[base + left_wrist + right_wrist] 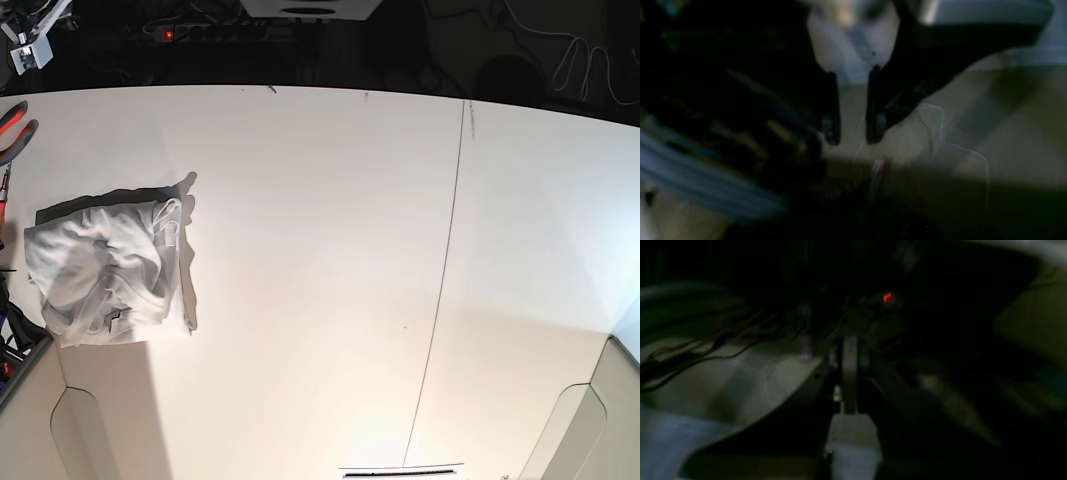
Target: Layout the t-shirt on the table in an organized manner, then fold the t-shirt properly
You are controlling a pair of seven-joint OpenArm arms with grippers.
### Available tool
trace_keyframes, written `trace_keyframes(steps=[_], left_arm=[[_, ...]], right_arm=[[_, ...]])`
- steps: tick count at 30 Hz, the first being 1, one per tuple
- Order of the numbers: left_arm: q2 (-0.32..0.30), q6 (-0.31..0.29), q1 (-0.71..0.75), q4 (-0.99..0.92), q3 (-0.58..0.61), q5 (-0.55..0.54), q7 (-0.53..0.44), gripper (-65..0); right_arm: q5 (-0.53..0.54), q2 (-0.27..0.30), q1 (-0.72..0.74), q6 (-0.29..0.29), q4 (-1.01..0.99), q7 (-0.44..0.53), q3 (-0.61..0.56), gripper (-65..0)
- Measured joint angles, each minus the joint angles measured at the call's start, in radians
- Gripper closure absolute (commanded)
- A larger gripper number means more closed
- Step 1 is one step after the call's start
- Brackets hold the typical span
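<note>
The t-shirt [108,268] lies bunched in a rough square heap on the table [330,250], at the far-left side of the base view, close to the table's left edge and well apart from the thin dark seam line [445,270] that runs near-to-far right of centre. Only part of a gripper shows in the base view, at the top-left corner, so the shirt's spot relative to either gripper can't be judged there.

Shirt isn't spread out: crumpled, folds overlapping, with a rumpled rim of fabric on its upper right. No clear long axis; heap is abt as wide as deep. Which way collar or hem points: can't tell. A small dark mark shows on the cloth near its near edge. Shadow falls along the heap's right and far sides.

Left wrist view is dim and blurred. Left gripper [853,133] has its two dark fingers [831,110] set apart w/ a visible gap, nothing between them. Pale surface under and beyond the tips; no cloth clearly seen at the tips.

Right wrist view is v. dark. Right gripper [849,373] shows only as a narrow pale upright strip amid dark parts; its jaws are together. A red light [887,297] glows above it, and cables [690,356] trail at left.

Orange-handled pliers [12,135] lie at the table's far-left edge, beyond the shirt. No containers in view.
</note>
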Motion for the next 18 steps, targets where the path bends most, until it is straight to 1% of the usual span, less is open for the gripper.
trace_keyframes(steps=[1, 2, 4, 6, 8, 10, 11, 13, 14, 15, 16, 17, 18], left_arm=[[-0.003, 0.0, 0.0, -0.005, 0.063, 0.088, -0.079, -16.3], [-0.002, -0.004, -0.001, -0.017, 0.124, 0.179, -0.167, -16.4], [-0.001, -0.001, -0.007, -0.051, 0.247, 0.376, -0.362, -16.3], [0.001, 0.004, -0.037, -0.102, 0.362, 0.56, -0.541, -16.4], [0.004, 0.002, -0.087, -0.164, 0.469, 0.691, -0.7, -16.4], [0.018, 0.0, -0.155, -0.24, 0.56, 0.788, -0.827, -16.4], [0.029, 0.008, -0.197, -0.283, 0.6, 0.833, -0.869, -16.4], [0.072, 0.102, -0.291, -0.377, 0.666, 0.924, -0.926, -16.4], [0.095, 0.135, -0.337, -0.426, 0.692, 0.959, -0.961, -16.4], [0.117, 0.153, -0.383, -0.472, 0.719, 0.986, -0.984, -16.4], [0.144, 0.172, -0.436, -0.52, 0.744, 1.004, -0.998, -16.4], [0.172, 0.194, -0.49, -0.564, 0.766, 1.015, -1.002, -16.4], [0.2, 0.202, -0.542, -0.605, 0.787, 1.025, -1.004, -16.4]], right_arm=[[0.027, 0.011, 0.003, 0.019, -0.073, 0.028, 0.0, 0.0], [0.021, 0.022, 0.004, 0.032, -0.145, 0.055, -0.004, 0.0], [0.015, 0.036, 0.004, 0.04, -0.295, 0.151, -0.021, 0.0], [0.019, 0.042, 0.019, 0.065, -0.452, 0.247, -0.051, 0.0], [0.016, 0.041, 0.06, 0.08, -0.625, 0.335, -0.089, 0.0], [-0.003, 0.042, 0.116, 0.083, -0.801, 0.419, -0.148, 0.0], [-0.019, 0.042, 0.152, 0.078, -0.891, 0.468, -0.183, 0.0], [-0.065, 0.042, 0.241, 0.078, -1.067, 0.561, -0.261, 0.0], [-0.087, 0.041, 0.293, 0.083, -1.148, 0.606, -0.304, 0.0], [-0.111, 0.037, 0.349, 0.084, -1.223, 0.65, -0.351, 0.0], [-0.137, 0.033, 0.407, 0.08, -1.294, 0.68, -0.398, 0.0], [-0.154, 0.028, 0.467, 0.074, -1.349, 0.687, -0.446, 0.0], [-0.171, 0.023, 0.524, 0.072, -1.396, 0.686, -0.49, 0.0]])
